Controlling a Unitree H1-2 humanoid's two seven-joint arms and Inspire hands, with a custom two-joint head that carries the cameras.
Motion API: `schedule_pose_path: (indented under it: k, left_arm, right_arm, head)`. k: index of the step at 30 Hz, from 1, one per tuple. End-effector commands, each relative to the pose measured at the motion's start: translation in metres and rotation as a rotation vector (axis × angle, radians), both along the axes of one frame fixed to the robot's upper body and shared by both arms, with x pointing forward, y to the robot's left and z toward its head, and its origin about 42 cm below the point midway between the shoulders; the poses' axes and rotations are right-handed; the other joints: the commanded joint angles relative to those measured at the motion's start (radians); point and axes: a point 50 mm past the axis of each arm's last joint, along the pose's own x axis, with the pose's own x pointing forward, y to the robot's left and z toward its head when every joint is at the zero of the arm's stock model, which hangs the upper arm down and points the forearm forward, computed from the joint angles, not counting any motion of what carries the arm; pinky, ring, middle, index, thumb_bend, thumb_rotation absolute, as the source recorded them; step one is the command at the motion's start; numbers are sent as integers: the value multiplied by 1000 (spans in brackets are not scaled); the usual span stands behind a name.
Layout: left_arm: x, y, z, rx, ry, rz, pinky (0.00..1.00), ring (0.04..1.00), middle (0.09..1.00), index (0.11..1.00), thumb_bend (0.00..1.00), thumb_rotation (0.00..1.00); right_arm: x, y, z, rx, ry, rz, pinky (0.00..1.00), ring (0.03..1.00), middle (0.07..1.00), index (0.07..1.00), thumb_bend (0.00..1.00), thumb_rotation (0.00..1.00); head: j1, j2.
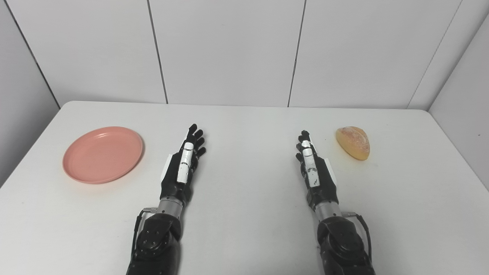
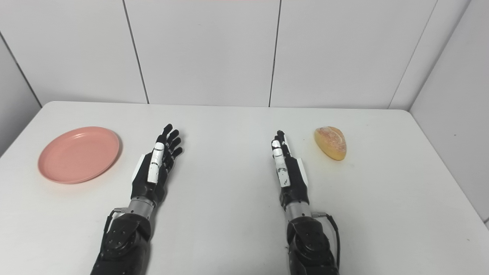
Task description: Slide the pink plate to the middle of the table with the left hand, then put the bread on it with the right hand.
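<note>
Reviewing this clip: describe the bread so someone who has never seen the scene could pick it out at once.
On the white table, look to the far right, just beyond the right hand. The bread lies there apart from the hand: a small golden-brown roll, rounded and crusty, unlike the flat pink plate on the left.

- Pink plate (image 2: 78, 154): lies flat near the tabletop's (image 2: 229, 214) left edge, nothing on it.
- Bread (image 2: 331, 142): rests towards the right edge, clear of the plate.
- Left hand (image 2: 156, 168): fingers extended and apart, holding nothing, just right of the plate.
- Right hand (image 2: 286, 168): fingers extended, holding nothing, near the bread but not touching it.
</note>
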Motion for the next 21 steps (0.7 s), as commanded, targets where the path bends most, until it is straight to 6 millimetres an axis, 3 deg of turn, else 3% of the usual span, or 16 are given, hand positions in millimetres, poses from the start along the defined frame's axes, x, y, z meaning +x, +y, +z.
schedule_pose_path:
  k: [1,21]
  left_arm:
    - [11,-4,19,14,-71,-12,959,980,974,969,569,1000]
    - [11,-5,20,100,-44,10,995,997,990,983,583,1000]
  right_arm:
    - [9,5,22,8,-74,18,1000,1000,1000,1000,720,1000]
    - [7,5,22,21,-84,23,1000,1000,1000,1000,702,1000]
  head:
    - [0,0]
    - [1,1]
